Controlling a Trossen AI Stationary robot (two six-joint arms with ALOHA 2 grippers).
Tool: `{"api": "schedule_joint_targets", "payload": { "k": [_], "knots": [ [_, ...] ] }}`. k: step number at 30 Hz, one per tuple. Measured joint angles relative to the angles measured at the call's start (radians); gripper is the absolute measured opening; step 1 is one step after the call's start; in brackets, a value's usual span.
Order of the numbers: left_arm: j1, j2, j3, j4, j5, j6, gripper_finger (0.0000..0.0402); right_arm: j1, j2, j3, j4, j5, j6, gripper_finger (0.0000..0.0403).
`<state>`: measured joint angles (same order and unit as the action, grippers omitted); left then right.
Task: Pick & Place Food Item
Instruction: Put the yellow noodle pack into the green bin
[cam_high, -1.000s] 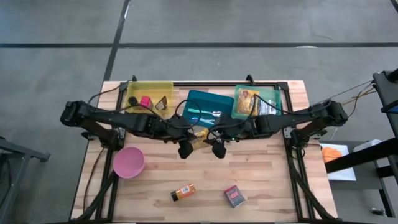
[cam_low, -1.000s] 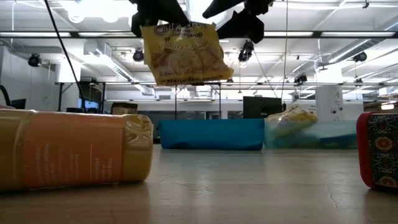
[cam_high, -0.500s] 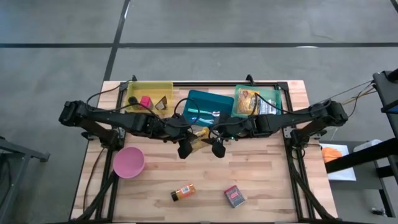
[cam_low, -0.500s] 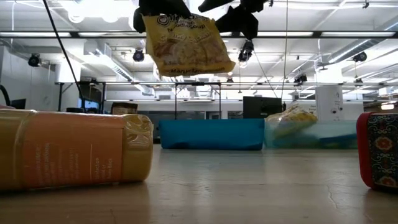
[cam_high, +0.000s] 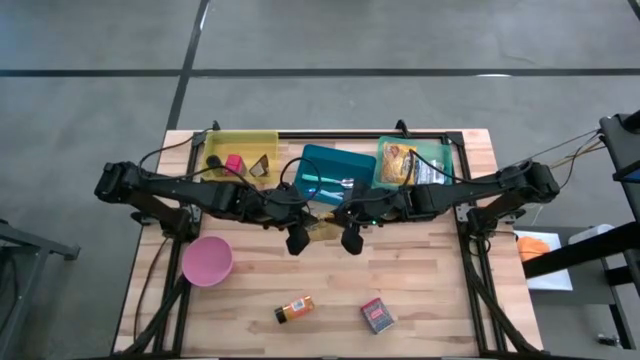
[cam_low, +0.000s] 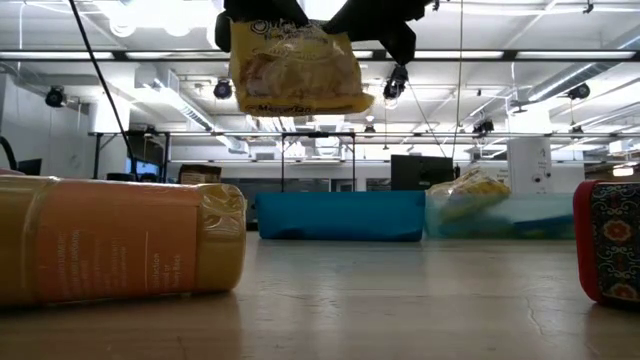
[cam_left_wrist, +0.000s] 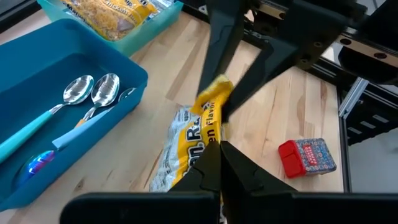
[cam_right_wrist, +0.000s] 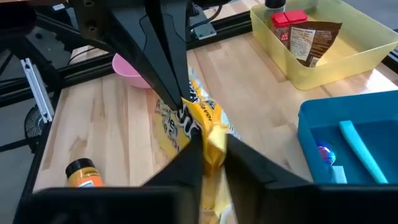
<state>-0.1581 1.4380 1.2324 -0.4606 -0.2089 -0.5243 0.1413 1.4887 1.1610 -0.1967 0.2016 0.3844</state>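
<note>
An orange jar (cam_low: 120, 240) lies nearest on the table. Above mid-table, the left gripper (cam_left_wrist: 217, 158) pinches the top of the yellow snack bag (cam_low: 295, 65), held aloft, and the right gripper is closing around the same end. A clean handover needs one firm grip before the other loosens. Bins (cam_high: 335, 170) wait behind.

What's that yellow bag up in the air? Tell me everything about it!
The yellow bag is a crinkly, shiny snack packet with dark printed letters. It hangs above the wooden table, touching nothing below. The left gripper pinches its top end and the right gripper is still closing around the same end.
</note>
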Motion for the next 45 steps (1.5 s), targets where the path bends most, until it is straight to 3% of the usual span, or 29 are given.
{"api": "schedule_joint_targets", "payload": {
  "k": [3, 14, 25, 30, 37, 45],
  "knots": [
    [0.0, 0.0, 0.0, 0.001, 0.0, 0.0, 0.0, 0.0, 0.0, 0.0, 0.002, -0.001, 0.0, 0.0018],
    [0.0, -0.002, 0.0, 0.035, 0.026, -0.007, 0.0013, 0.0, -0.001, 0.0, 0.0, -0.022, 0.031, 0.0008],
    [0.001, -0.004, 0.001, 0.115, 0.045, -0.033, 0.013, 0.005, -0.001, 0.0, -0.02, -0.046, 0.083, 0.0007],
    [0.002, -0.027, 0.001, 0.128, 0.051, -0.072, 0.0174, 0.005, -0.013, 0.0, -0.107, -0.023, 0.123, 0.0007],
    [-0.002, -0.113, 0.001, 0.09, 0.093, -0.126, 0.0192, -0.027, -0.11, 0.005, -0.265, 0.032, 0.147, 0.0007],
    [-0.011, -0.14, -0.014, -0.018, 0.102, -0.136, 0.0193, -0.185, -0.294, 0.006, -0.476, 0.079, 0.193, 0.0007]
  ]
}}
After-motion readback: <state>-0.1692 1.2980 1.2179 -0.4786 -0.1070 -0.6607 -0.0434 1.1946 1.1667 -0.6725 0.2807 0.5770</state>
